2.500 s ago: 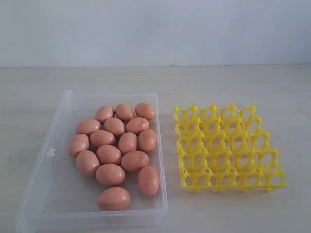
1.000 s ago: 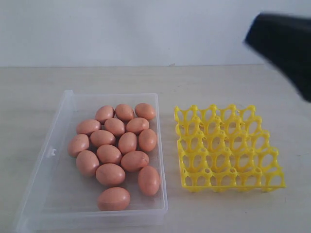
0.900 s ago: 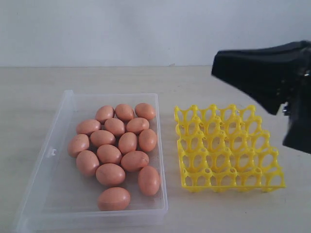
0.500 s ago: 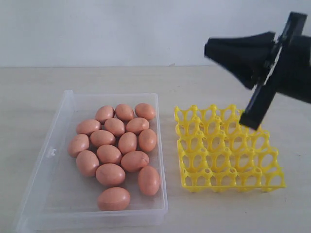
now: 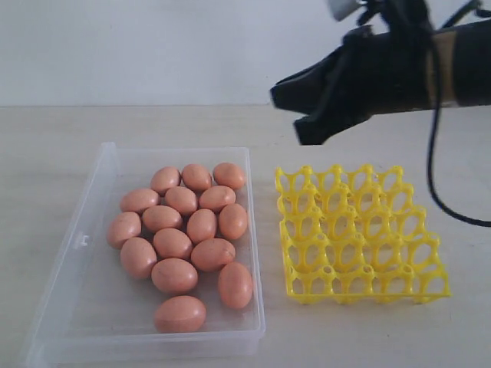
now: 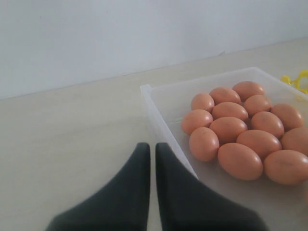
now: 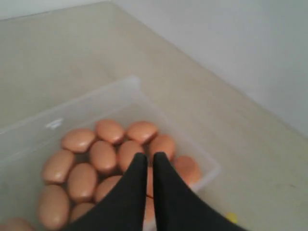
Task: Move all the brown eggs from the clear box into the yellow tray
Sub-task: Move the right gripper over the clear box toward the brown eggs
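Several brown eggs [image 5: 172, 244] lie bunched in the clear box [image 5: 98, 308] on the left of the table. The yellow tray [image 5: 360, 230] stands to its right with every cell bare. My right gripper [image 5: 299, 111] reaches in from the right, high above the gap between box and tray, its jaws together and holding nothing. In the right wrist view its fingertips [image 7: 146, 156] hang over the eggs [image 7: 103, 156] near the box's far wall [image 7: 130, 84]. My left gripper [image 6: 152, 147] is shut and empty over bare table, just outside the box wall [image 6: 159, 106], with eggs [image 6: 231, 130] beyond it.
The light wooden table [image 5: 368, 130] runs back to a plain pale wall [image 5: 153, 46]. A black cable [image 5: 433, 176] hangs from the right arm over the tray's far right side. A corner of the yellow tray [image 6: 298, 79] shows in the left wrist view.
The right arm has swung in from the right edge and moved left, from over the tray's far right to above the gap between tray and box. Eggs, box and tray are unmoved.
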Controlling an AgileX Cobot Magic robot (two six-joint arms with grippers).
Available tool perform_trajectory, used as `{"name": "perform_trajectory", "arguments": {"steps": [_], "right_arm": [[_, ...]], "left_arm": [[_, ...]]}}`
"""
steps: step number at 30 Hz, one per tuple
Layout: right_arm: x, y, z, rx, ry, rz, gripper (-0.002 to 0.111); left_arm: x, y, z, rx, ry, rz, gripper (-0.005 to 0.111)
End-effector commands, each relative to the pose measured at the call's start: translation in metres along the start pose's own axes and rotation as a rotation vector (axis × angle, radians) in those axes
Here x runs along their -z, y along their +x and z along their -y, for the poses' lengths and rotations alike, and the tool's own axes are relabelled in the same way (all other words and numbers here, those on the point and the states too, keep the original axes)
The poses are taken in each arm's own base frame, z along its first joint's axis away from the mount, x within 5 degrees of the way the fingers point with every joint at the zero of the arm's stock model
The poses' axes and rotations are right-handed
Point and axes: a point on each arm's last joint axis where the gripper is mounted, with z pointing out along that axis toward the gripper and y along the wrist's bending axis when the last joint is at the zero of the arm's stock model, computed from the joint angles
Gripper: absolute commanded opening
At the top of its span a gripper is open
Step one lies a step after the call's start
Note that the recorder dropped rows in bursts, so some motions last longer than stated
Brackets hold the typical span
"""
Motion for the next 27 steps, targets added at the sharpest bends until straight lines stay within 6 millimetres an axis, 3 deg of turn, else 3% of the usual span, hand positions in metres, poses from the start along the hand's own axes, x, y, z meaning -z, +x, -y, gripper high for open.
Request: {"name": "perform_trajectory", "arguments": {"steps": [1,3,5,8,10,12,16,19,22,24,25,27], "right_arm": [[-0.047,0.007,-0.018,-0.038,-0.138,-0.092,0.021],[-0.069,0.021,-0.027,0.024,-0.169,-0.144,0.035],[-0.084,0.036,-0.040,0.208,-0.233,-0.172,0.041],[-0.099,0.048,-0.059,0.616,-0.254,-0.192,0.028],[-0.106,0.043,-0.062,0.725,-0.091,-0.253,0.005],[-0.109,0.029,-0.058,0.723,0.119,-0.303,0.000],[-0.096,-0.030,-0.031,0.854,0.644,-0.344,0.000],[-0.060,-0.069,-0.002,0.879,1.098,-0.489,0.000],[-0.028,-0.083,0.025,1.003,1.303,-0.803,0.000],[-0.018,-0.059,0.044,0.861,0.984,-1.140,0.000],[-0.016,-0.039,0.049,0.638,0.751,-1.204,0.000],[-0.005,-0.016,0.058,0.151,0.491,-1.135,0.000]], "left_arm": [[0.000,0.001,0.000,-0.003,0.005,0.002,0.004],[0.000,0.001,0.000,-0.003,0.005,0.002,0.004],[0.000,0.001,0.000,-0.003,0.005,0.002,0.004],[0.000,0.001,0.000,-0.003,0.005,0.002,0.004],[0.000,0.001,0.000,-0.003,0.005,0.002,0.004],[0.000,0.001,0.000,-0.003,0.005,0.002,0.004],[0.000,0.001,0.000,-0.003,0.005,0.002,0.004],[0.000,0.001,0.000,-0.003,0.005,0.002,0.004],[0.000,0.001,0.000,-0.003,0.005,0.002,0.004],[0.000,0.001,0.000,-0.003,0.005,0.002,0.004],[0.000,0.001,0.000,-0.003,0.005,0.002,0.004],[0.000,0.001,0.000,-0.003,0.005,0.002,0.004]]}}
